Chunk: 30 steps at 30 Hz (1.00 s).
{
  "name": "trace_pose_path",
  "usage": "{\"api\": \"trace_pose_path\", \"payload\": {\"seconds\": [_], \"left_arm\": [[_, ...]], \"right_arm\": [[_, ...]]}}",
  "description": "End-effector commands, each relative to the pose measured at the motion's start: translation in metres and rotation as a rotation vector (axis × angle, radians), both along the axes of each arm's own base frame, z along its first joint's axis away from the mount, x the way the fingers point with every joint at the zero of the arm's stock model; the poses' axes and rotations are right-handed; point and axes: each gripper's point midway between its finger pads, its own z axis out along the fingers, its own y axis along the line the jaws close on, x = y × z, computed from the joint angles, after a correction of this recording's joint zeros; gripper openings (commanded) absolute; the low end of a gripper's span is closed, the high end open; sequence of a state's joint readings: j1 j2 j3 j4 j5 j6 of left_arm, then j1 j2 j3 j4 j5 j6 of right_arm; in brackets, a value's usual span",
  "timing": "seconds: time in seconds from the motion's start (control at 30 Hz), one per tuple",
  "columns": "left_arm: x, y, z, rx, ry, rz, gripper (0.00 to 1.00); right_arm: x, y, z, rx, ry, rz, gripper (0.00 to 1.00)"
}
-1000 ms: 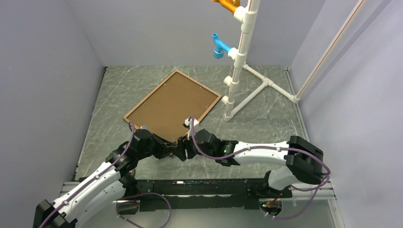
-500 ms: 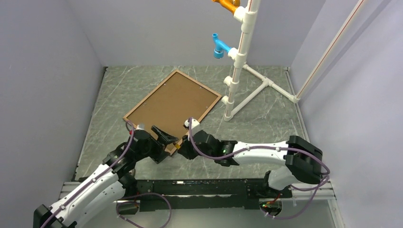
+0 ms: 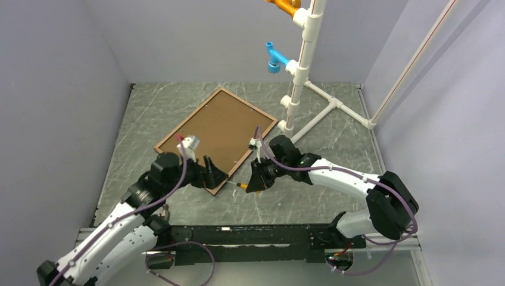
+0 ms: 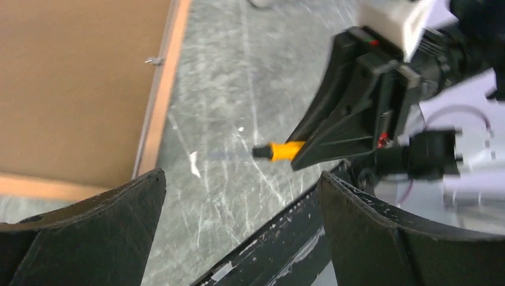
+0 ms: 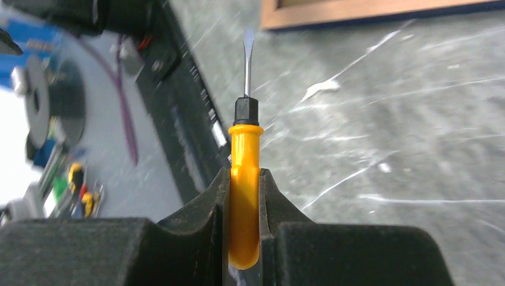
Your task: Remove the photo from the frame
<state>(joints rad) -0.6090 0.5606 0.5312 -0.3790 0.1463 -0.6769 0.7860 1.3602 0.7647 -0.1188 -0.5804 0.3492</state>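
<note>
Frame [image 3: 189,117] lies flat, back side up, mid-bench [image 3: 333,161], turned diagonally in the top view. Brown backing board [image 3: 217,134] fills it. The photo's printed side is hidden underneath. Thin navy edge shows only along the rim in the right wrist view.

Left pincer [image 3: 213,171]: jaws spread wide, gripping nothing, sitting at the frame's lowest corner. Its wrist view has the brown back at upper left and bare bench between the fingers [image 4: 89,238]. Can't tell if it touches the rim.

Right pincer [image 3: 253,182]: clamped narrow on the orange handle of a flat-blade screwdriver [image 5: 244,196], just right of that same corner. The handle sits squarely between the pads and the blade sticks straight out ahead. The tip points picture-left toward the frame's lower-right rim, near it but with a gap of bench between.

The two pincers face each other across the corner, close together, not touching.

White pipe stand [image 3: 298,77] at upper right, beside the frame's right corner.
</note>
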Motion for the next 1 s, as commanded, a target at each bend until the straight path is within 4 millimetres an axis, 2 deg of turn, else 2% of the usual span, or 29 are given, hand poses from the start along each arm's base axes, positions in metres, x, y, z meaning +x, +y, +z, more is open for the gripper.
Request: {"api": "trace_pose_path", "payload": {"seconds": [0.0, 0.07, 0.2, 0.3, 0.43, 0.57, 0.7, 0.77, 0.97], "left_arm": [[-0.012, -0.047, 0.04, 0.033, -0.228, -0.448, 0.99], [-0.022, -0.065, 0.039, 0.007, -0.206, -0.592, 0.99], [-0.04, -0.082, 0.029, -0.025, -0.135, -0.785, 0.88], [-0.051, -0.084, 0.016, -0.06, -0.096, -0.837, 0.83], [-0.067, -0.089, 0.01, -0.122, -0.071, -0.88, 0.89], [-0.082, -0.099, -0.004, -0.099, -0.006, -0.935, 0.9], [-0.084, -0.1, -0.014, -0.089, 0.029, -0.947, 0.84], [-0.086, -0.101, -0.012, -0.1, 0.021, -0.958, 0.77], [-0.088, -0.099, -0.01, -0.107, 0.005, -0.96, 0.35]], "right_arm": [[-0.051, 0.001, 0.024, 0.114, 0.097, 0.325, 0.0], [-0.062, 0.001, 0.027, 0.152, 0.135, 0.391, 0.0], [-0.064, 0.002, 0.03, 0.178, 0.13, 0.405, 0.0], [-0.063, 0.0, 0.028, 0.171, 0.117, 0.391, 0.0], [-0.066, -0.001, 0.028, 0.186, 0.107, 0.389, 0.0], [-0.068, 0.001, 0.039, 0.241, 0.082, 0.404, 0.0], [-0.071, 0.002, 0.054, 0.292, 0.051, 0.427, 0.0], [-0.072, 0.0, 0.056, 0.294, 0.047, 0.433, 0.0], [-0.075, -0.003, 0.059, 0.291, 0.021, 0.436, 0.0]]}}
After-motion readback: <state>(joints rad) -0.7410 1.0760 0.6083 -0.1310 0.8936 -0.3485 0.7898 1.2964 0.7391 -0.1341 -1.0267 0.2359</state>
